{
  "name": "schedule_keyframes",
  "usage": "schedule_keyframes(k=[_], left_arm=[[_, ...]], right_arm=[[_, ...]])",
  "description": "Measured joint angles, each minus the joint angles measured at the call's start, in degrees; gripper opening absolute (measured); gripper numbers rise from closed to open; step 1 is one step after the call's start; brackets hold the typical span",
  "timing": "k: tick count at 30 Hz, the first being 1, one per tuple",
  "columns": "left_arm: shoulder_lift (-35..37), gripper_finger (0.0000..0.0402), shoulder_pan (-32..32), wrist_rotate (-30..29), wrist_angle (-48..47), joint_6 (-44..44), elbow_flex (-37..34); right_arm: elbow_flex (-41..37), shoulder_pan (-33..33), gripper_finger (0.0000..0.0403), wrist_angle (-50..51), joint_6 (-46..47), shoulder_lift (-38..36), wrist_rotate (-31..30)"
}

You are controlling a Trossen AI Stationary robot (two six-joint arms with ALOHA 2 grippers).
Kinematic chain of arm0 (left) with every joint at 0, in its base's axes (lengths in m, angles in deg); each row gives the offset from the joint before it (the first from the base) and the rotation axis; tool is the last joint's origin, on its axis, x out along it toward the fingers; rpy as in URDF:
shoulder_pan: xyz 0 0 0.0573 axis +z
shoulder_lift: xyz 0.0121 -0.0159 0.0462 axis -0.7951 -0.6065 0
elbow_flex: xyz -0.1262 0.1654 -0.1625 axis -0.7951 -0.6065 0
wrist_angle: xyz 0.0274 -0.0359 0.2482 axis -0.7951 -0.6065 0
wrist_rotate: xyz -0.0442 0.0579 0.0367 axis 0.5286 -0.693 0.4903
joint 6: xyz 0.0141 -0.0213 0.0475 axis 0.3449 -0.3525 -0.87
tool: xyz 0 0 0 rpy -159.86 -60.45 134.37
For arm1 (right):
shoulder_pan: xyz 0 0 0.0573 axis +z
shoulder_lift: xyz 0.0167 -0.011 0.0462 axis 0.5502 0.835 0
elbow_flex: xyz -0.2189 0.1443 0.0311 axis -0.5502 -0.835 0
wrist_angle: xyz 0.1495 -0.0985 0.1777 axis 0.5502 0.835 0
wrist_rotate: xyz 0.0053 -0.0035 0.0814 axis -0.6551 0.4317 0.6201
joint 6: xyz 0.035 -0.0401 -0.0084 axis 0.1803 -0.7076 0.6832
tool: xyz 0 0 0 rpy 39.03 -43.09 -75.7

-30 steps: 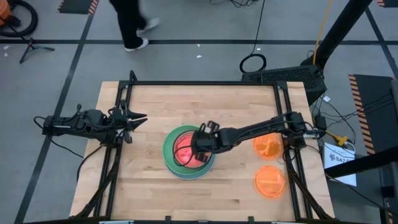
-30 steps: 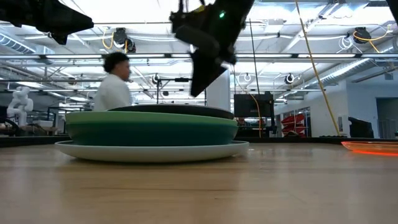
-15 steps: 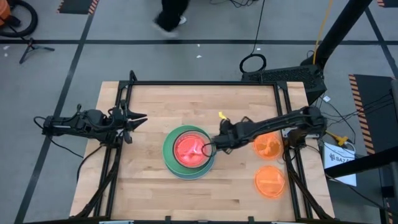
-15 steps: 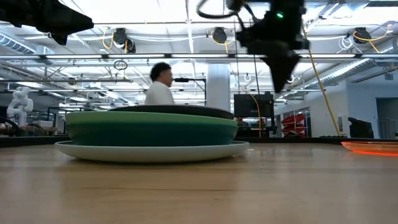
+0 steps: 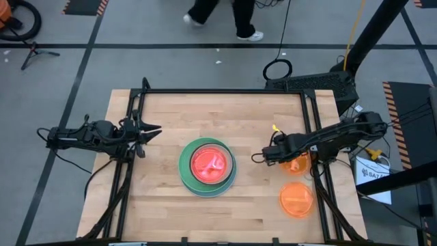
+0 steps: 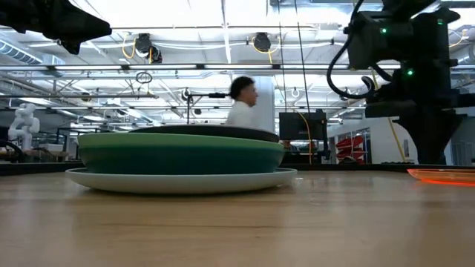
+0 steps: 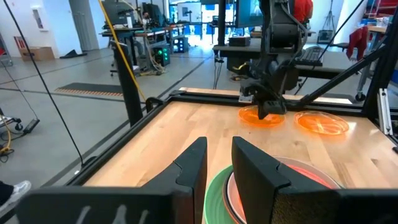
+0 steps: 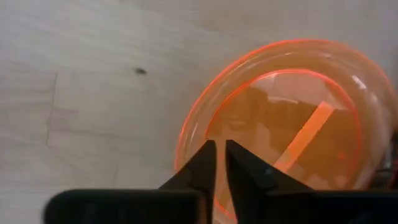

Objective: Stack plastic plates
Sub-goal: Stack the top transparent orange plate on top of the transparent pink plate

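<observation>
A stack of plastic plates [image 5: 207, 166] stands mid-table, a red one on top. In the low view its whitish bottom plate [image 6: 182, 180] rests on the wood, with teal and green plates above. Two translucent orange plates lie at the right, one farther [image 5: 296, 161] and one nearer [image 5: 297, 199]. My right gripper [image 8: 219, 155] points down just over the farther orange plate's rim [image 8: 196, 127], on the side toward the stack, its fingertips a narrow slit apart. I cannot tell whether they touch it. My left gripper [image 7: 219, 165] waits level at the table's left, slightly open, with nothing in it.
A black frame [image 5: 225, 91] runs along the table's far, left and right edges. Bare wood lies between the stack and the orange plates and along the near edge. A person [image 5: 235, 17] walks on the floor beyond the far edge.
My right gripper has left the stack's top and swung toward the table's right edge, sinking and rolling its wrist, and now stands over the farther orange plate. The stack has stayed in place. A person has walked past behind the table.
</observation>
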Motion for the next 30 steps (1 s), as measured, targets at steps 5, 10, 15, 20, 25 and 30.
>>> schedule_keyframes(k=[5,10,15,20,25,30], left_arm=[[0.01,0.0083,0.0,-0.01,0.03,-0.18,0.0],[0.02,0.0083,0.0,-0.02,-0.04,-0.22,0.02],[0.01,0.0083,0.0,0.0,-0.04,-0.24,0.02],[0.02,0.0083,0.0,-0.01,-0.05,-0.24,0.01],[0.02,0.0083,0.0,-0.01,-0.04,-0.26,0.02],[0.02,0.0083,0.0,0.0,-0.04,-0.26,0.01]], right_arm=[[-1.0,-0.02,0.0094,-1.24,0.89,-0.42,-0.25],[-1.0,-0.02,0.0161,-5.4,-0.05,-0.46,-0.28],[-1.0,-0.02,0.0187,-5.37,-0.03,1.1,-0.5],[-1.0,-0.02,0.0179,-6.66,-0.73,4.66,-0.41],[-0.82,-0.02,0.0152,-8.24,-2.67,7.2,-0.46],[-0.43,0.0,0.0116,-8.59,-1.88,7.4,-0.44]])
